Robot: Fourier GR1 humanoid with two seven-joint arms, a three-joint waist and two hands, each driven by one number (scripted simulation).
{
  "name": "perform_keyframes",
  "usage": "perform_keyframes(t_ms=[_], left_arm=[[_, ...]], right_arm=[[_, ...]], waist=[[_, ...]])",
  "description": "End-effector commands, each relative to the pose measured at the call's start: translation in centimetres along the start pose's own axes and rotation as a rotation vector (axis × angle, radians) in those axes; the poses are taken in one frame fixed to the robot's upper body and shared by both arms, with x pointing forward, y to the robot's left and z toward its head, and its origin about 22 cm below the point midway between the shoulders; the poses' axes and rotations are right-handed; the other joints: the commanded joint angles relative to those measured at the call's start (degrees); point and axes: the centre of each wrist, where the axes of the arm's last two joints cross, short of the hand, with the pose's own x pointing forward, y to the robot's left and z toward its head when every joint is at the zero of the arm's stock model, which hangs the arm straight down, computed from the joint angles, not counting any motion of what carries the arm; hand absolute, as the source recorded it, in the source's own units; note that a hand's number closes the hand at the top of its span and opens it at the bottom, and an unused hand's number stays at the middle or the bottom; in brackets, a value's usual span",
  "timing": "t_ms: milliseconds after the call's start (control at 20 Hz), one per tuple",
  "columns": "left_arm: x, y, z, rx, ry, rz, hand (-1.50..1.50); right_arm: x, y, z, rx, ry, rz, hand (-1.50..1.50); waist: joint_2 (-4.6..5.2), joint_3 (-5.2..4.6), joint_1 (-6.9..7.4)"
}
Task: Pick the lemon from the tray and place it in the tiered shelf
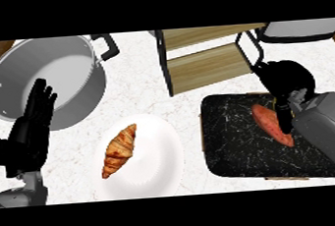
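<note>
The black marbled tray (pixel 234 144) lies on the counter at the right. My right hand (pixel 290 79) hangs over the tray's far edge with its fingers curled. Only a thin yellow sliver of the lemon (pixel 274 99) shows under the hand; the rest is hidden. The wooden tiered shelf (pixel 205 63) with dark posts stands just beyond the tray, left of the right hand. My left hand (pixel 32 125) rests open at the left edge, fingers up, in front of a big pot.
An orange-red sweet potato (pixel 273 126) lies in the tray by my right forearm. A white plate (pixel 160 164) holds a croissant (pixel 120 150). A large grey pot (pixel 65 63) stands at the far left. A grey object with a black edge sits at the far right.
</note>
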Motion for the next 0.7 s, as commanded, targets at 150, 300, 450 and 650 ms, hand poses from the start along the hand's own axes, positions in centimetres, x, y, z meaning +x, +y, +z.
perform_keyframes(t_ms=[150,300,450,650], left_arm=[[0.4,0.2,0.3,0.000,0.016,-0.013,0.00],[-0.1,1.6,1.1,0.010,0.009,-0.015,0.00],[0.2,0.6,0.5,0.007,0.007,-0.004,0.00],[0.6,0.2,-1.1,0.003,0.015,-0.003,0.00]], right_arm=[[-0.7,2.9,-1.1,0.027,-0.003,0.000,-1.50],[-2.3,2.7,-0.7,0.024,0.007,0.011,-1.50],[-2.3,4.9,-2.8,0.041,0.019,0.015,-1.50],[-4.0,4.4,-2.0,0.009,-0.017,-0.010,-1.50]], waist=[[0.02,-0.06,-0.10],[0.00,-0.07,-0.06],[0.09,-0.05,0.12],[0.04,-0.06,-0.34]])
